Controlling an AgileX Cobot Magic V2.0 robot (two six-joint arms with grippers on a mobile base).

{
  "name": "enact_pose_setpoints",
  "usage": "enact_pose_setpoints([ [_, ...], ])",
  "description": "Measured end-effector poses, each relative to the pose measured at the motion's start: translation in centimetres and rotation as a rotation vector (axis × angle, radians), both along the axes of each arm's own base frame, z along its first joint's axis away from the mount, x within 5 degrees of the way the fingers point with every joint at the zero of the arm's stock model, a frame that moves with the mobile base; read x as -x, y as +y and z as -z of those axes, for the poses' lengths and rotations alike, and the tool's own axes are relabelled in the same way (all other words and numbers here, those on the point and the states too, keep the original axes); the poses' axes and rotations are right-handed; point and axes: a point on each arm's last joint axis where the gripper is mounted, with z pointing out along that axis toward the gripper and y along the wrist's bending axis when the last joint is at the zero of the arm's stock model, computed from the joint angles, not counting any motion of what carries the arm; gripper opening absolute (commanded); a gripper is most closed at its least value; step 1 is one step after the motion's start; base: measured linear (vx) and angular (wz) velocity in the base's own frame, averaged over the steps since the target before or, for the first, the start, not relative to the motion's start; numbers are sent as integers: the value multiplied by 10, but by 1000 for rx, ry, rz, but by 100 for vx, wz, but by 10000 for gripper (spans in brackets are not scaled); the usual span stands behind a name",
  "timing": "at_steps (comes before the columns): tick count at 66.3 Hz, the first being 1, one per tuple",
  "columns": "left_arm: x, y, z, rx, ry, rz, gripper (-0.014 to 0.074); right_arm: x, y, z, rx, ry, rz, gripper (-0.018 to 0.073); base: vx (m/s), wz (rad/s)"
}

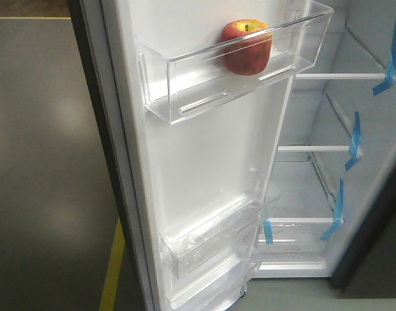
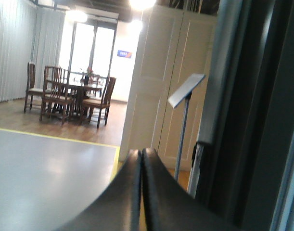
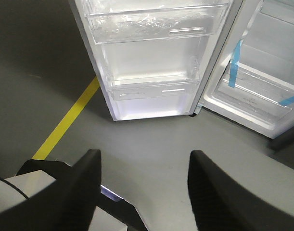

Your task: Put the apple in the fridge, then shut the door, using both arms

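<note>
Grey floor with a yellow line runs past the fridge. Its door stands wide open. Apple sits in the door's top clear bin, stem up, toward the hinge end. Blue tape marks the white shelves inside. Left gripper — jaws pressed together, holding nothing, dining chairs far behind. Right gripper — jaws spread apart, holding nothing, above the floor in front of the lower door bins.
</note>
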Motion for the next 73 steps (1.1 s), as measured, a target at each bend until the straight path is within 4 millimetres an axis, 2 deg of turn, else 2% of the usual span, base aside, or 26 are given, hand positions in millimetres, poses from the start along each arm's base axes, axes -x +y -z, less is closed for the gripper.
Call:
enact_pose_setpoints([
  [6,6,0,-28,-10,1,0,-6,0,0,0,0,0,0,386,0,0],
  [11,6,-1,-50,-44,70,-4,-6,0,0,0,0,1,0,386,0,0],
  [19,-2,-1,-72,-110,257,-1,-6,0,0,0,0,1,0,386,0,0],
  [28,-21,-1,-84,-159,475,16,-6,0,0,0,1,2,0,386,0,0],
  [48,-79,0,-81,-256,788,64,-6,0,0,0,1,3,0,386,0,0],
  [73,-148,-10,-86,-286,868,225,-6,0,0,0,1,3,0,386,0,0],
])
